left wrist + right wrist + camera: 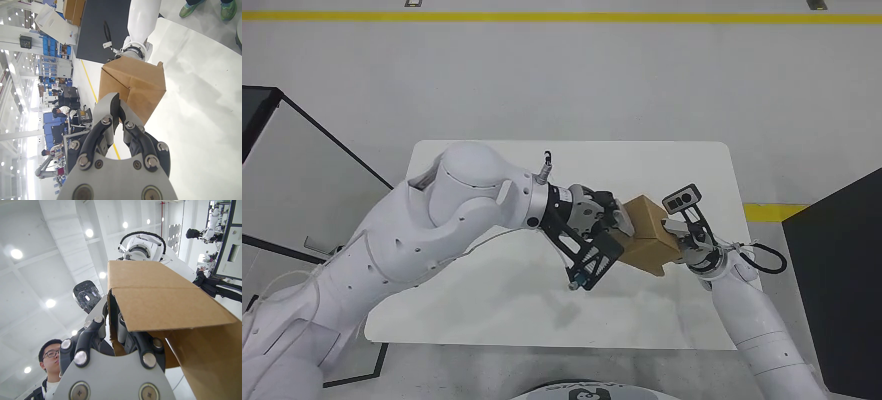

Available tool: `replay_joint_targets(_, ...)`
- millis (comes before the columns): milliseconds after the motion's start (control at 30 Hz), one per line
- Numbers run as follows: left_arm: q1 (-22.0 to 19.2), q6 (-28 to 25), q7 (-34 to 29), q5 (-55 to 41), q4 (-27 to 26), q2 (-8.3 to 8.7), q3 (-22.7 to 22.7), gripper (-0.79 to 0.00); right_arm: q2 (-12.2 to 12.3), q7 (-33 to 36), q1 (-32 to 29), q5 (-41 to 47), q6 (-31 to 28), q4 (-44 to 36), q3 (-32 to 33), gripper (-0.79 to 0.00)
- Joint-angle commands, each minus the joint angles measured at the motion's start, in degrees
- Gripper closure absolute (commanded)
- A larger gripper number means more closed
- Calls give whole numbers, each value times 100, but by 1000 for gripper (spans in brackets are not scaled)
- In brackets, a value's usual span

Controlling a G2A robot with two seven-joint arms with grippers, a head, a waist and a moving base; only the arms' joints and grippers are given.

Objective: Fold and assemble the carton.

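Two pinches on carton, L gripper, R gripper, over white table

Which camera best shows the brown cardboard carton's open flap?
Right wrist view: the brown cardboard carton shows its open flap up close, beside the right gripper. Left wrist view shows its folded end; top view, the whole carton from above.

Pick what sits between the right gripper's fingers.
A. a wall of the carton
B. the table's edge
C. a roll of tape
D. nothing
A: in the right wrist view, the right gripper has one finger on each side of a wall of the carton.
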Motion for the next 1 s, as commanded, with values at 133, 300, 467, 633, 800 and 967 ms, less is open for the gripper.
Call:
replay_joint_targets(133, 46, 11, 6, -2, -30, 30, -92, 0, 0, 0, 0, 0, 0, 0, 0, 0)
replay_joint_targets(300, 93, -19, 10, -95, -51, 89, -357, 0, 0, 0, 0, 0, 0, 0, 0, 0)
replay_joint_targets(467, 191, -140, 185, -165, -22, 196, -737, 0, 0, 0, 0, 0, 0, 0, 0, 0)
replay_joint_targets(633, 480, -152, 344, -285, 30, 346, -1302, 0, 0, 0, 0, 0, 0, 0, 0, 0)
replay_joint_targets(800, 876, -188, 496, -338, -24, 521, -1920, 0, 0, 0, 0, 0, 0, 0, 0, 0)
replay_joint_targets(967, 1252, -188, 681, -361, -173, 691, -2372, -616, 0, 0, 0, 0, 0, 0, 0, 0)
